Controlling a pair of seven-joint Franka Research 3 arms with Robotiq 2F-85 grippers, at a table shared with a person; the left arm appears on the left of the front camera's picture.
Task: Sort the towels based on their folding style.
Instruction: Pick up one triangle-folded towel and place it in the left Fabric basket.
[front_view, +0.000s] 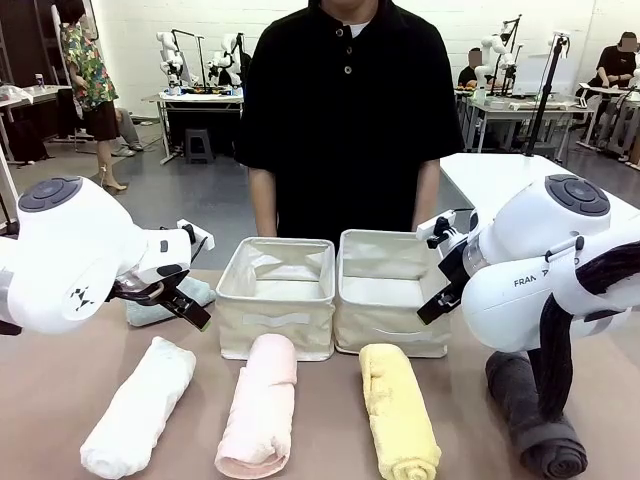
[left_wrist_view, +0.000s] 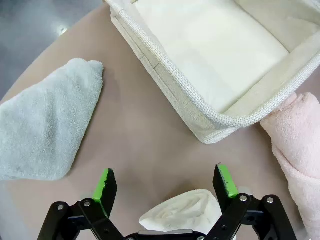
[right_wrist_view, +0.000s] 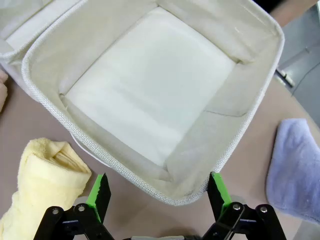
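Both pairs of jaws stand wide apart and hold nothing. The left jaws hang well above the counter (front_view: 330, 420). The far end of the rolled white towel (left_wrist_view: 182, 215) lies directly beneath them, between the green pads (left_wrist_view: 105, 185). Off to one side of these jaws lies the pale teal towel (left_wrist_view: 45, 130), folded flat to a point. Ahead of them is the left basket (left_wrist_view: 200, 105), and the pink towel (left_wrist_view: 297, 145), also rolled, lies on the other side.

The right jaws hover over the near rim of the right basket (right_wrist_view: 240, 100). The end of the rolled yellow towel (right_wrist_view: 40, 180) sits just beside one jaw. The light blue towel (right_wrist_view: 297, 165), a folded one, lies past the other jaw, outside the basket. A dark grey towel (front_view: 530, 415), rolled, rests under the right arm.

Both cream baskets are empty and touch side by side, probably one for each folding style. The four rolls lie in a row near the robot, probably to keep them within easy reach of the jaws. A person (front_view: 345, 110) stands behind the baskets. No towel has been sorted yet.
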